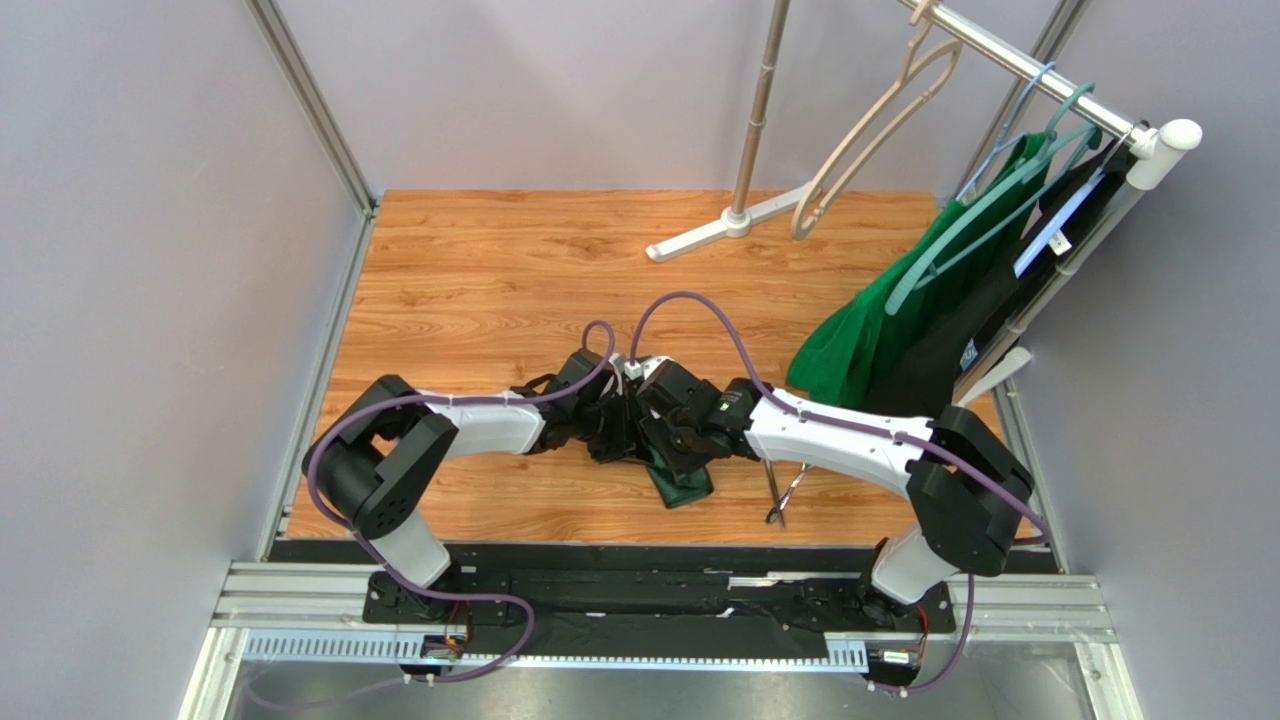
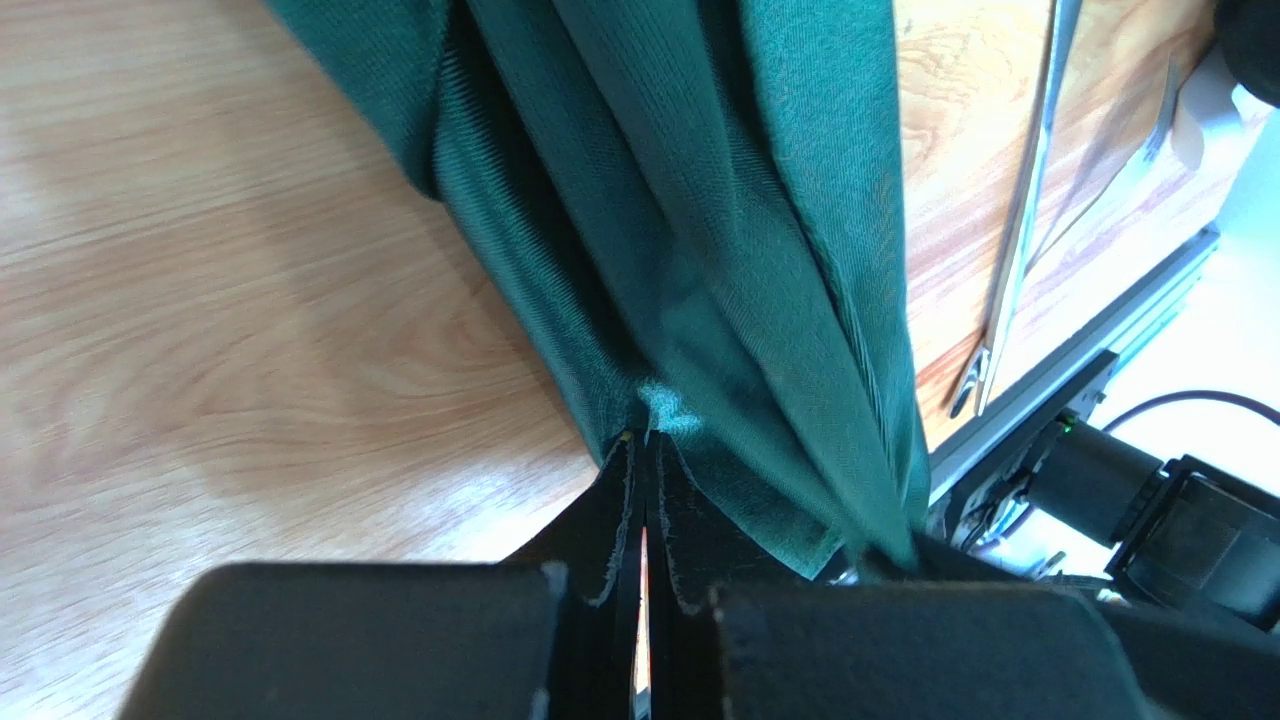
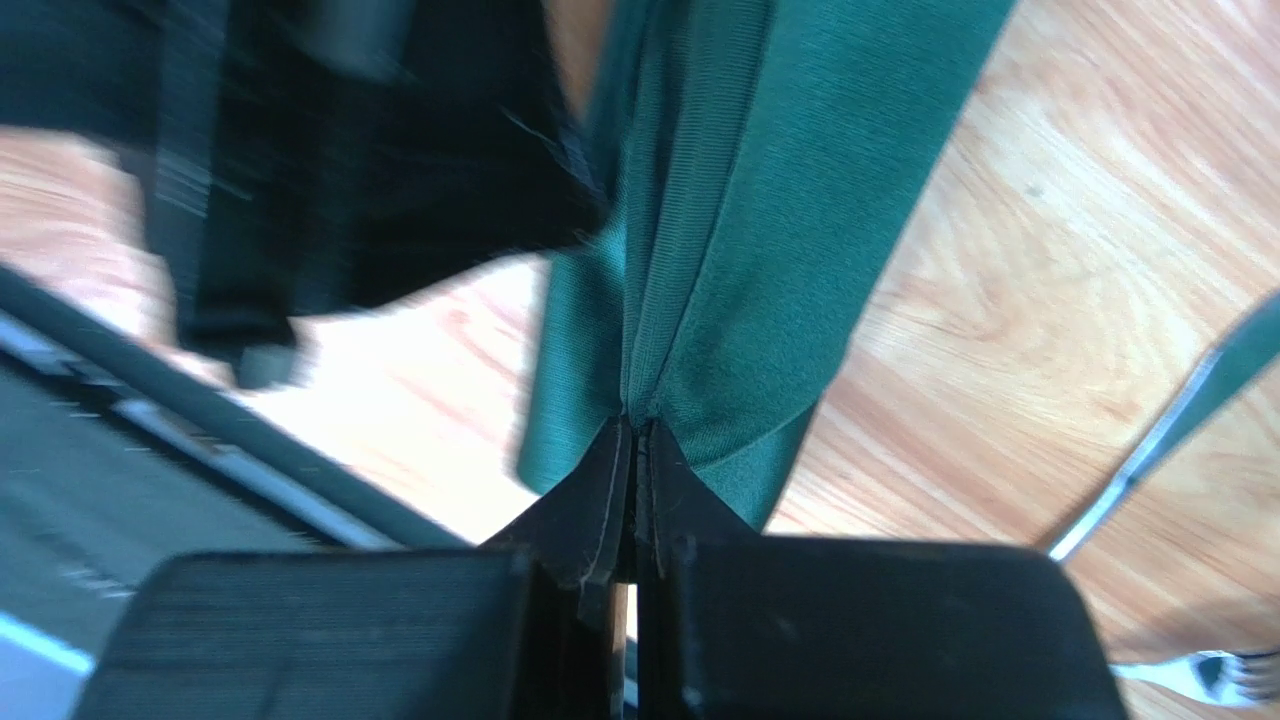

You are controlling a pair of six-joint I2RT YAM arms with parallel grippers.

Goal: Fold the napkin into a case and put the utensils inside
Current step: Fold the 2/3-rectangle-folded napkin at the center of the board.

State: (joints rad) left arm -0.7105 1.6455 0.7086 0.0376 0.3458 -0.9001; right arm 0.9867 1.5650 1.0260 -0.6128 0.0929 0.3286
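Seen from above, two robot arms reach in from the near edge of a wooden tabletop [image 1: 496, 255] and meet near its middle. The left arm [image 1: 481, 425] and the right arm [image 1: 834, 428] both hold a dark green napkin [image 1: 679, 483]. It is gathered into a long strip between them, with its lower end at the wood (touching or just above, it is hard to tell).

In the left wrist view, the left arm's jaws are closed tight on a folded edge of the napkin [image 2: 706, 225], and the cloth runs away from them in long pleats. In the right wrist view, the right arm's jaws are likewise pinched shut on several layers of the napkin [image 3: 751, 225].

The utensils [image 1: 781, 492], slim silver pieces, lie on the tabletop just right of the napkin, beneath the right arm. At the far right a brighter green garment [image 1: 887, 323] hangs from a rail [image 1: 1037, 71].
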